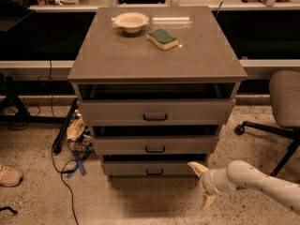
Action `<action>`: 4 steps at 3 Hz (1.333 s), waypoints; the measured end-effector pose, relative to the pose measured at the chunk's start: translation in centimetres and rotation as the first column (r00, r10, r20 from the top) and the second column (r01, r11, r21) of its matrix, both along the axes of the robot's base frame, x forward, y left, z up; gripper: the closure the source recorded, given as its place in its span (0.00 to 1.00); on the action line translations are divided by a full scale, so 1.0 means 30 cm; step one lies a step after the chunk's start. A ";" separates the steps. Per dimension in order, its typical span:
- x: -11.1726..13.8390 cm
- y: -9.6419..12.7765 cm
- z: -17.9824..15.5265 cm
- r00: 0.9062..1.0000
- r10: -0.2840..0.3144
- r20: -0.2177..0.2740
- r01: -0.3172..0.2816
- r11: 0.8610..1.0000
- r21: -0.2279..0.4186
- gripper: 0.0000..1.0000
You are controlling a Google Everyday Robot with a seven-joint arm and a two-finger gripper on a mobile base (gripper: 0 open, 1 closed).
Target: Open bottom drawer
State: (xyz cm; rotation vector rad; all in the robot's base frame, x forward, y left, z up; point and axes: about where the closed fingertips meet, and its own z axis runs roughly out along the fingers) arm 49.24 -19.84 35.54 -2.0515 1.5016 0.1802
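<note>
You see a grey cabinet whose flat counter (pixel 140 55) carries a cream bowl (pixel 131 21) near its back edge. A green-and-yellow sponge (pixel 162 38) lies just to the bowl's right, not touching it. Under the counter are a wide top drawer (pixel 155 112) and a mid-sized middle drawer (pixel 154 145), each with a dark bar handle. On the speckled floor at the left lie a shoe (pixel 9 176), a black cable (pixel 60 175) and crossed blue tape (pixel 78 165). A grey office chair (pixel 286 102) stands at the right. The tool (pixel 199 185) hovers low by the cabinet's bottom right corner, fingers spread.
</note>
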 end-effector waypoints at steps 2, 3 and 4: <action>0.084 0.010 -0.182 0.999 -0.034 0.034 0.034 0.999 0.010 0.00; 0.097 0.015 -0.218 0.997 -0.044 0.057 0.045 0.999 -0.005 0.00; 0.169 -0.009 -0.341 0.990 -0.053 0.134 0.057 0.998 -0.029 0.00</action>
